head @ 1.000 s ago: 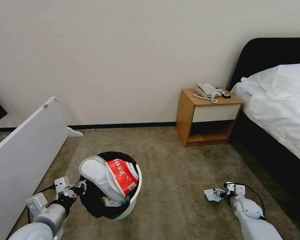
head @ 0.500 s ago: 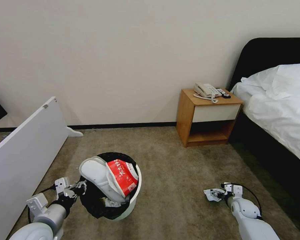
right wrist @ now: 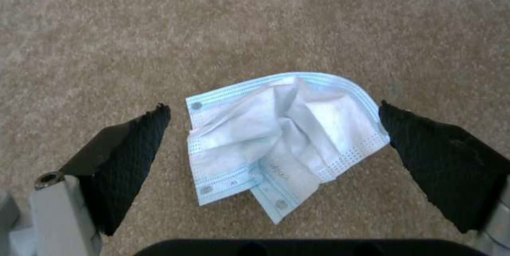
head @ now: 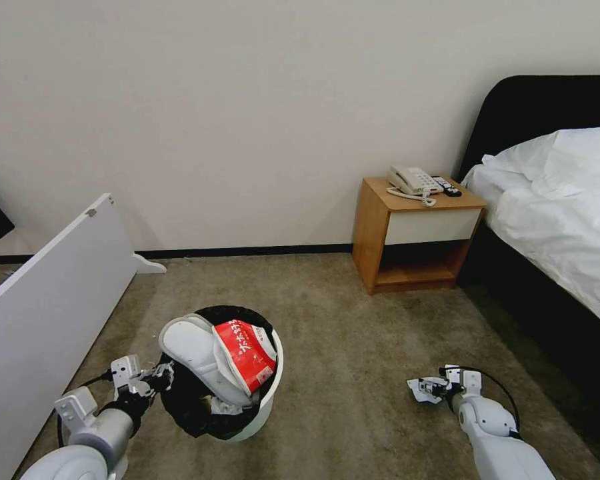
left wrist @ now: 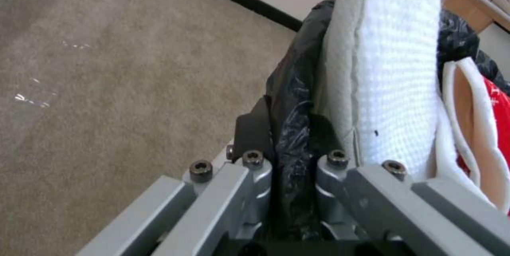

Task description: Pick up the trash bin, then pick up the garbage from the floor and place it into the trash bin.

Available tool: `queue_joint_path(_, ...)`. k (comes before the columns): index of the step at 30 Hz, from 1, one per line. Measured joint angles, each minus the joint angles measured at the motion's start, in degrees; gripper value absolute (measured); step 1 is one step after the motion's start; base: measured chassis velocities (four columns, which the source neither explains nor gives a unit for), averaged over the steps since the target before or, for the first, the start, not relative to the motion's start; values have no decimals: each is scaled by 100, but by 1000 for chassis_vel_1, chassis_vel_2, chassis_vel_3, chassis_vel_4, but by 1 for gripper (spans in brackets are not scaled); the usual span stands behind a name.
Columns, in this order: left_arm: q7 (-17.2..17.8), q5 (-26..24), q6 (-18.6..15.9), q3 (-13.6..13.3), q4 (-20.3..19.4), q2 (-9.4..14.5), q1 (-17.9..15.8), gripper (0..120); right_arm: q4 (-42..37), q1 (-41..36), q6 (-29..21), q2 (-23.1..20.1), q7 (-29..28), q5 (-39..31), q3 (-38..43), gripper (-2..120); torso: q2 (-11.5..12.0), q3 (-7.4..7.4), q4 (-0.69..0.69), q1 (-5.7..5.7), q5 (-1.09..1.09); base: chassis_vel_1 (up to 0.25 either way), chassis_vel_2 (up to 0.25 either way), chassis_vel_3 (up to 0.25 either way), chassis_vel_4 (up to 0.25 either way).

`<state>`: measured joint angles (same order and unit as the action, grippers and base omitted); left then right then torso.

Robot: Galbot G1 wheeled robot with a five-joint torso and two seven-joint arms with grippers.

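Left claw (head: 159,379) clamped on trash bin (head: 263,403) liner rim. Right claw (right wrist: 273,136) wide open, straddling crumpled face mask (right wrist: 281,136) on floor (head: 353,320); nightstand (head: 417,233) and bed (head: 560,213) side by side.

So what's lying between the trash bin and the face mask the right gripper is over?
Nothing: the head view shows bare carpet between the trash bin and the face mask, which lies between the open fingers of the right gripper.

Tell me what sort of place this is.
Likely a hotel bedroom: a bed made up with white linen, a wooden nightstand carrying a corded telephone, and wall-to-wall carpet.
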<state>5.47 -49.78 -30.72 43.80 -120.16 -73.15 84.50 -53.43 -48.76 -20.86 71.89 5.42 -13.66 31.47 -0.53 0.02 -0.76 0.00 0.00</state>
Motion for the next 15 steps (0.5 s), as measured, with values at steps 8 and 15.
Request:
queue_joint_path(8, -16, 15, 17, 4, 2, -9, 11, 4, 175, 54, 186, 36, 66, 142, 23, 96, 0, 0, 0, 0, 0, 0, 0, 0, 0)
queue_joint_path(15, -28, 27, 26, 9, 2, -7, 14, 4, 341, 75, 340, 40, 140, 250, 96, 67, 0, 0, 0, 0, 0, 0, 0, 0, 0)
